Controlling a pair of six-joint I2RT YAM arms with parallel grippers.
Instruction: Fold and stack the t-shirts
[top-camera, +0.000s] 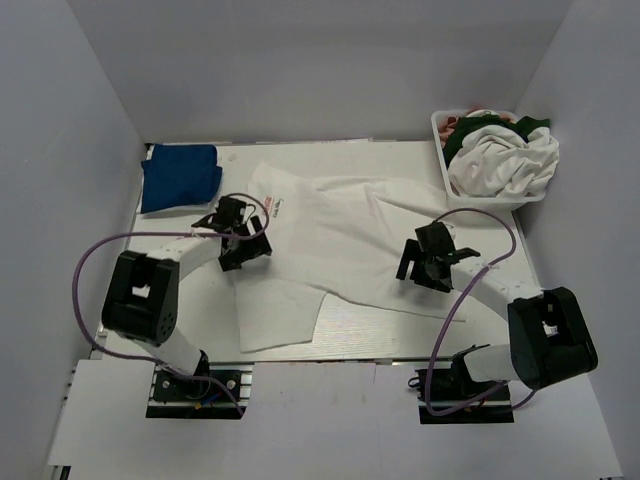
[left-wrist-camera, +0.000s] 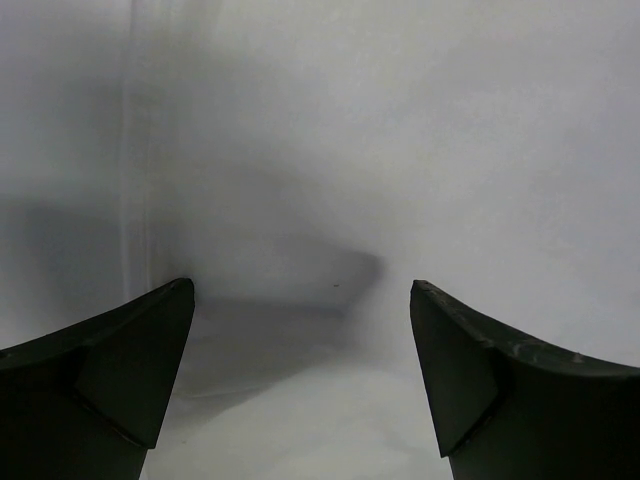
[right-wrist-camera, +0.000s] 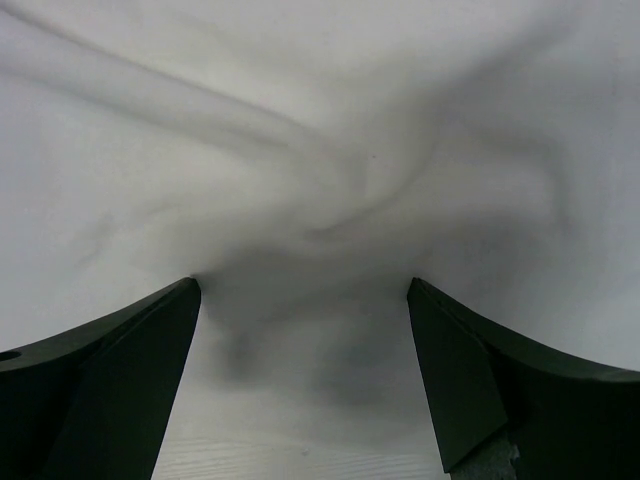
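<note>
A large white t-shirt (top-camera: 340, 250) lies spread and creased across the table, a small red print (top-camera: 274, 205) near its far left part. A folded royal-blue t-shirt (top-camera: 180, 177) rests at the far left. My left gripper (top-camera: 243, 245) hovers open over the white shirt's left side; its wrist view shows only smooth white cloth (left-wrist-camera: 330, 180) between the fingers. My right gripper (top-camera: 428, 262) stands open over the shirt's right part, its fingers straddling wrinkled white cloth (right-wrist-camera: 330, 210). Nothing is held.
A white basket (top-camera: 441, 150) at the far right corner holds a heap of white, dark green and pink shirts (top-camera: 505, 160). White walls enclose the table on three sides. Purple cables loop from both arms.
</note>
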